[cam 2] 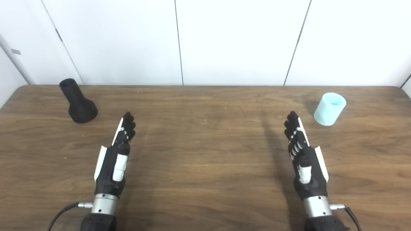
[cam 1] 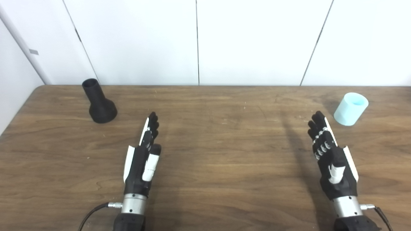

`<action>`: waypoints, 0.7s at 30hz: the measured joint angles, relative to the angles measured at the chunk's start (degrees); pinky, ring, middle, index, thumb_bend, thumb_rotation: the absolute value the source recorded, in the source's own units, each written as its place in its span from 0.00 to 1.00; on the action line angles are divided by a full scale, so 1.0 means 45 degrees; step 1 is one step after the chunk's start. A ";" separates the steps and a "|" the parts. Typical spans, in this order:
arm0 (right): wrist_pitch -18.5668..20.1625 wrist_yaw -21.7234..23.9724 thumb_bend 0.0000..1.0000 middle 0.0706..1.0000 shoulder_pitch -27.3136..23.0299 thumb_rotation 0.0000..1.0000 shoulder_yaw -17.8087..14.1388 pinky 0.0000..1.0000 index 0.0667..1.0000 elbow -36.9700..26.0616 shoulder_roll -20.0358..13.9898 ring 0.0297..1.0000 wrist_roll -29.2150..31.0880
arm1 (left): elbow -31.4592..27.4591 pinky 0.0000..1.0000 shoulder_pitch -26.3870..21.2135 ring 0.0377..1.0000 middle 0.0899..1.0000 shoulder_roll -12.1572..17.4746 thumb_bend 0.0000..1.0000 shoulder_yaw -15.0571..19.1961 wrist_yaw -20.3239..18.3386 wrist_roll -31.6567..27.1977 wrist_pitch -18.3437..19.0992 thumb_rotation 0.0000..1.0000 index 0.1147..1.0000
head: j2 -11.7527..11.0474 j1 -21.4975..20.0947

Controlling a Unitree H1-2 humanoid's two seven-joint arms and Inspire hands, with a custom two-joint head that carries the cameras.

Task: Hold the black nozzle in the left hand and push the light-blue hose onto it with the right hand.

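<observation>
Both empty, fingers straight: left hand (cam 1: 142, 160) short of black nozzle (cam 1: 100, 102) standing far left, right hand (cam 1: 330, 160) near light-blue hose (cam 1: 351, 109) upright far right; likely ready for reaching.

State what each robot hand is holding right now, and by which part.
Nothing is held. The left robot hand and right robot hand are both open over the table, apart from the black nozzle and light-blue hose.
</observation>
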 measured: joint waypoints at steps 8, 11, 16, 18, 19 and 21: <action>-0.0015 0.0019 0.82 1.00 -0.0006 1.00 -0.0016 1.00 1.00 0.0050 -0.0062 1.00 0.0076 | 0.0007 1.00 0.0000 1.00 1.00 -0.0059 0.97 -0.0039 -0.0002 0.0054 -0.0002 1.00 1.00 | -0.0390 0.0526; -0.0141 0.0058 0.82 1.00 0.0004 1.00 -0.0039 1.00 1.00 0.0119 -0.0132 1.00 0.0226 | 0.0057 1.00 0.0002 1.00 1.00 -0.0124 0.96 -0.0066 0.0035 0.0157 -0.0062 1.00 1.00 | -0.0956 0.1093; -0.0733 0.0285 0.83 1.00 -0.0133 1.00 -0.0130 1.00 1.00 0.0522 -0.0295 1.00 0.0662 | 0.0349 1.00 -0.0035 1.00 1.00 -0.0336 0.94 -0.0212 0.0290 0.0323 -0.0602 1.00 1.00 | -0.1602 0.1738; -0.1011 0.0413 0.83 1.00 -0.0259 1.00 -0.0226 1.00 1.00 0.0821 -0.0404 1.00 0.0848 | 0.0493 1.00 -0.0096 1.00 1.00 -0.0385 0.94 -0.0279 0.0350 0.0348 -0.0732 1.00 1.00 | -0.1796 0.1991; -0.1138 0.0473 0.82 1.00 -0.0307 1.00 -0.0270 1.00 1.00 0.0927 -0.0465 1.00 0.0927 | 0.0558 1.00 -0.0121 1.00 1.00 -0.0404 0.94 -0.0312 0.0384 0.0354 -0.0851 1.00 1.00 | -0.1971 0.2089; -0.1387 0.0577 0.82 1.00 -0.0380 1.00 -0.0318 1.00 1.00 0.1108 -0.0633 1.00 0.1090 | 0.0649 1.00 -0.0181 1.00 1.00 -0.0434 0.94 -0.0351 0.0464 0.0364 -0.1044 1.00 1.00 | -0.2031 0.2109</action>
